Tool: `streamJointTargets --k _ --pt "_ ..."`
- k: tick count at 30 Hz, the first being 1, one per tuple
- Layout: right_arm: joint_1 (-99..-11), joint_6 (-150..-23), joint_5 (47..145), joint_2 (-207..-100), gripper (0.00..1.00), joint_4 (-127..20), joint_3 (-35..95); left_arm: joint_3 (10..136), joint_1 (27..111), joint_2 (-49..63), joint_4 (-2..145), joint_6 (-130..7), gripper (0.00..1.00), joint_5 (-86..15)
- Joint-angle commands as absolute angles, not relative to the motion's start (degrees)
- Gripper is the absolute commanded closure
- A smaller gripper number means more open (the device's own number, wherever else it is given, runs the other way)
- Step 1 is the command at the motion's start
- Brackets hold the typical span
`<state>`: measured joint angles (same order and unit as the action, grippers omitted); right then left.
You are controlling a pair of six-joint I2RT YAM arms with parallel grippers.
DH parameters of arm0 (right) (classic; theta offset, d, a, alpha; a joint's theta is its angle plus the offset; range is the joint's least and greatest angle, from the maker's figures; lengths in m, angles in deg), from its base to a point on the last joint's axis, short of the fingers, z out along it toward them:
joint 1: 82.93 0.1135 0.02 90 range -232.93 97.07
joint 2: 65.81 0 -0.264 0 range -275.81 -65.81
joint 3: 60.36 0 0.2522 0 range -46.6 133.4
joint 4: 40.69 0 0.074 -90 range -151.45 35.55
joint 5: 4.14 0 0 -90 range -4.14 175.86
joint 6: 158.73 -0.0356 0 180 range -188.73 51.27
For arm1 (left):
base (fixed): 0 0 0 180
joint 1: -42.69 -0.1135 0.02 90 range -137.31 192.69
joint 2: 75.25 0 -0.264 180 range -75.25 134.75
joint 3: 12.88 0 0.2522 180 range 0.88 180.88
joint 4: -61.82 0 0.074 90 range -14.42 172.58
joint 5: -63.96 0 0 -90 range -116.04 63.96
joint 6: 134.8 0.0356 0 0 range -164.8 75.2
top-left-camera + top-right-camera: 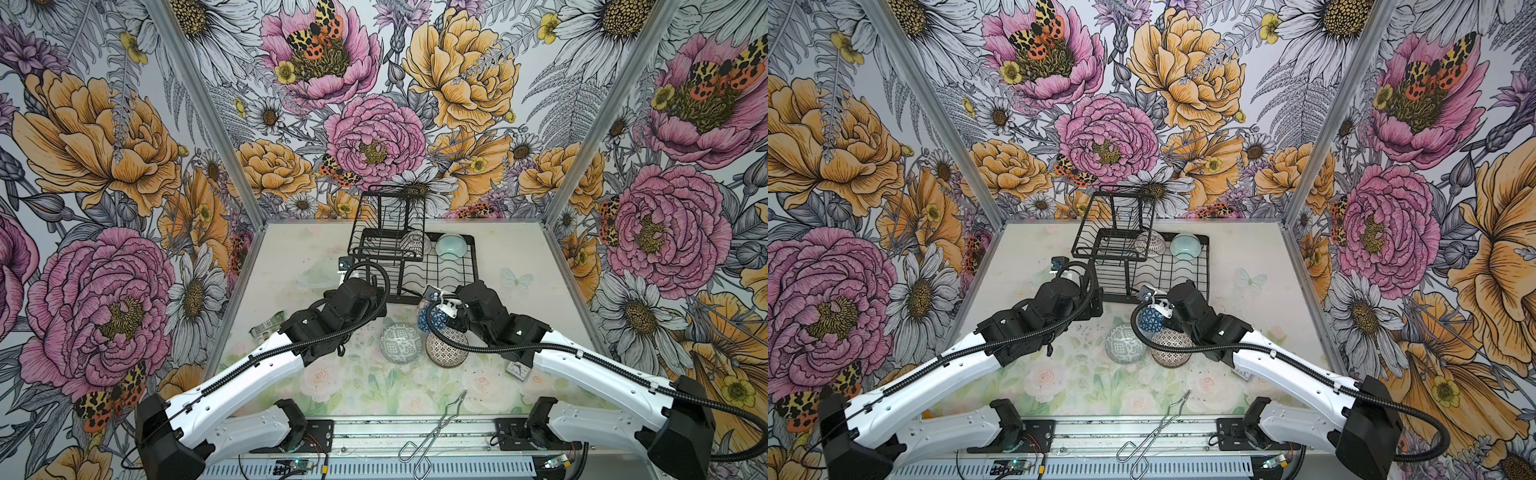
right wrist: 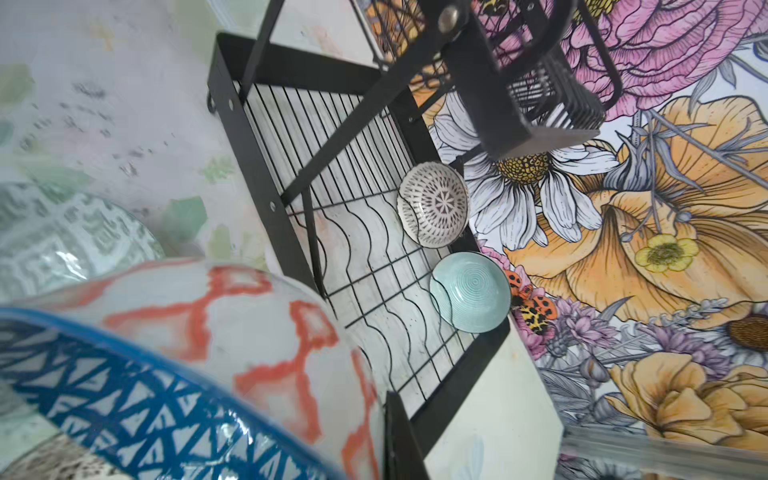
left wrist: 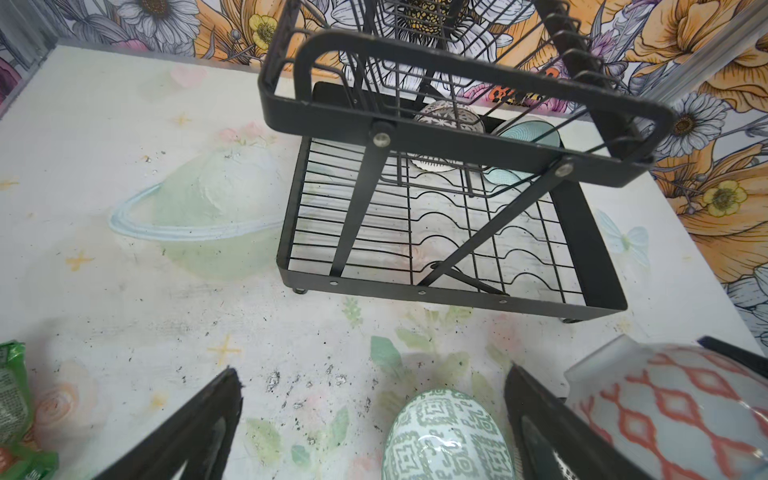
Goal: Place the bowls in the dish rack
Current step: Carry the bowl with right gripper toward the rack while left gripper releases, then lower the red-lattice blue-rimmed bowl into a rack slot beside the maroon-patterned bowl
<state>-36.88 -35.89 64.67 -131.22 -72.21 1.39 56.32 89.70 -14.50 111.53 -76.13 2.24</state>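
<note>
standing at the middle of the tabletop's far edge, the dish rack (image 3: 457, 297) is the largest item, a stiff wire frame that should not shift under a light bowl.

left gripper (image 3: 372, 372): jaws spread fully wide, nothing held. it is poised over the upturned grey-green bowl (image 1: 401, 344) near the tabletop's centre, and the bowl shows between the fingers.

right gripper (image 2: 392, 432): jaws pinched tight on what reads as the rim of the blue bowl (image 1: 432, 322). that bowl is tilted on edge just short of the rack's near rim, its outside patterned in red-orange. which wall lies between the pads is not fully visible.

the dotted bowl (image 1: 446, 351) sits just beside the grey-green one. two bowls stand on edge at the base tray's far rim: the black-and-white bowl (image 2: 434, 210) and the mint bowl (image 2: 469, 293).

judgement — glazed ceramic: rigid, light, slippery, liable to chip on wire. an upturned dome gives poor purchase, so take each bowl by the rim wall, one pad inside, or by the foot ring — and set it down gently.
</note>
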Motion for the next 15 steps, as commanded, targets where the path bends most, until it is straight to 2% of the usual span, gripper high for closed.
streamJointTargets --k 1,7,15 --pt "-39.13 -22.37 55.05 -131.4 1.0 -62.25 3.46 57.32 88.53 -14.72 110.32 -71.78 0.01 -3.7" --pt "-43.57 -7.65 50.9 -134.16 1.0 -43.76 1.44 55.79 86.87 -14.99 108.46 -70.08 0.01 -7.98" --pt "-52.08 1.83 55.06 -144.13 1.0 -24.67 0.08 54.85 84.99 -17.6 108.37 -68.01 0.01 -8.58"
